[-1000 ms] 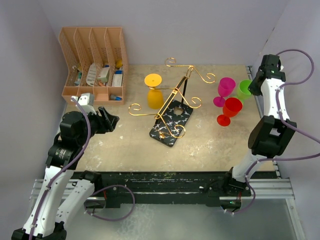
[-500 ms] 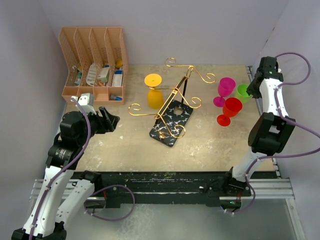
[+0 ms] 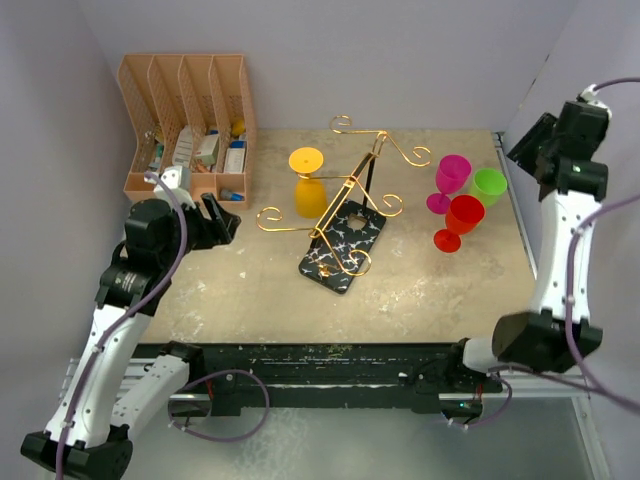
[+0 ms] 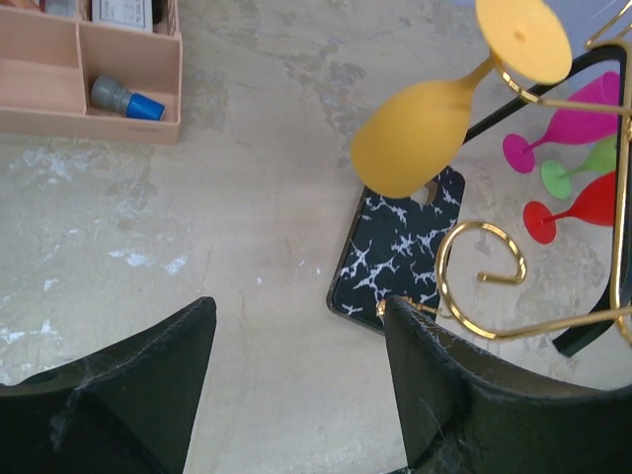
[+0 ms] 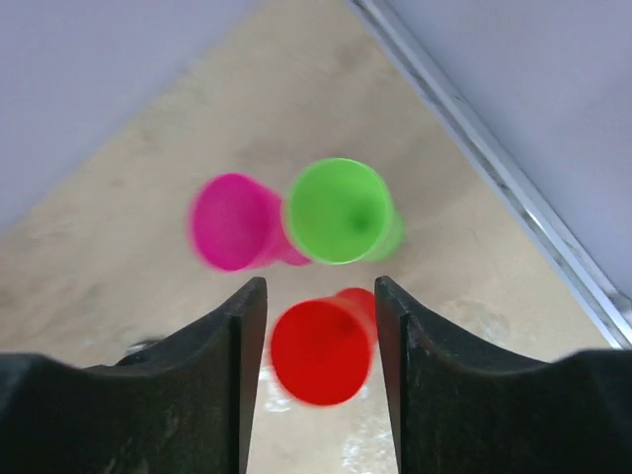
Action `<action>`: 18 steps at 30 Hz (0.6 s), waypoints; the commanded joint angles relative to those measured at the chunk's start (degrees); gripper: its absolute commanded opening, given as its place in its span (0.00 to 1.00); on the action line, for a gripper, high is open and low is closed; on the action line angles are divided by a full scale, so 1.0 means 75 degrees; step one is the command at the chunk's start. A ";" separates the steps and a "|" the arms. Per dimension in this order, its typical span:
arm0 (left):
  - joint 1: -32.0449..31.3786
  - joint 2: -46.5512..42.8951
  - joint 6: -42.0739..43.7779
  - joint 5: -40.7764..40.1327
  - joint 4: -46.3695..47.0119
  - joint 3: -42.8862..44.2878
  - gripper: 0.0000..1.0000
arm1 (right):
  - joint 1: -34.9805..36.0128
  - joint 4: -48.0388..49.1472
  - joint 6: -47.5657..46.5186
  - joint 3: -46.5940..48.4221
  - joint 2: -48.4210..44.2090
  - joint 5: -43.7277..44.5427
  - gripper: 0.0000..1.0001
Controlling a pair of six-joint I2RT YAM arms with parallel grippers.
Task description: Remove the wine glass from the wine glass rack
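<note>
Glass first: one yellow plastic wine glass (image 3: 309,190) hangs upside down on the gold wire rack with the black, white-veined oblong base (image 3: 338,250). Its flat round foot is on top, caught on one of the rack's gold arms. Its bowl points down, just to the left of the rack's post. There is one rack, and it stands in the middle of the sandy-coloured counter (image 3: 260,290).

Three more plastic wine glasses stand the right way up on the counter, to the right of the rack. One is pink (image 3: 452,172), one is green (image 3: 489,181) and one is red (image 3: 464,213). They stand close together, the red one nearest the arms.

One peach plastic file organiser with four slots (image 3: 247,110) stands at the back left corner. Small things lie in its slots.

There are two tools. The left tool (image 3: 222,222) is left of the rack and points toward the yellow glass. Its fingers are spread wide and hold nothing. The right tool (image 5: 316,291) is up over the three glasses, looking down on them. Its fingers are about half open, and nothing is in them.
</note>
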 commanded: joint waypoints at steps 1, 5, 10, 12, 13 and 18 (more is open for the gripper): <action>0.0014 0.0527 -0.0176 -0.0235 0.0777 0.0978 0.73 | 0.0030 0.0789 0.0188 0.0360 -0.1246 -0.2553 0.48; 0.0013 0.1013 -0.0335 -0.0099 0.1149 0.1434 0.73 | 0.1060 0.1245 0.0626 0.1022 -0.1038 -0.4985 0.38; 0.0010 0.1728 -0.0446 0.0190 0.1317 0.1932 0.73 | 0.3283 0.0409 0.0437 0.2828 0.0314 -0.5328 0.43; 0.0015 0.1962 -0.0502 0.0322 0.1325 0.2038 0.73 | 0.3572 0.0629 0.0677 0.2938 0.0717 -0.5903 0.44; 0.0010 0.2042 -0.0527 0.0393 0.1328 0.2059 0.73 | 0.3651 0.0853 0.0842 0.2857 0.0835 -0.6125 0.44; 0.0010 0.1935 -0.0630 0.0521 0.1259 0.1770 0.72 | 0.4095 0.1428 0.1279 0.2619 0.1363 -0.6780 0.44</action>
